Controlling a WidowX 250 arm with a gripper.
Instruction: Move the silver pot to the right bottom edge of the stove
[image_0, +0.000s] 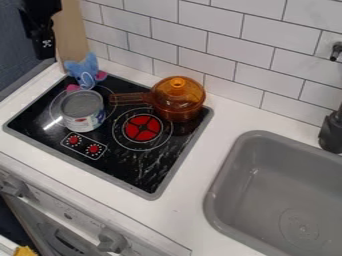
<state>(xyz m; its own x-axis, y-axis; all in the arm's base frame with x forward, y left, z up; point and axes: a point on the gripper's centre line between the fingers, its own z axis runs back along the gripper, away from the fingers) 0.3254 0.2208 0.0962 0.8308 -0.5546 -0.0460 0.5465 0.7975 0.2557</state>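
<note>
The silver can (83, 111), presumably the task's pot, stands upright on the left burner of the stove (123, 167); the handle (127, 99) of the orange saucepan (184, 102) points towards it, so approaching from above seems safest. Whether the pincer (45, 49), upper left, is wide or narrow cannot be told.

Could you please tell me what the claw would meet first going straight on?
Probably the counter's grey left edge, just below the claw in the picture, though depth is unclear.
</note>
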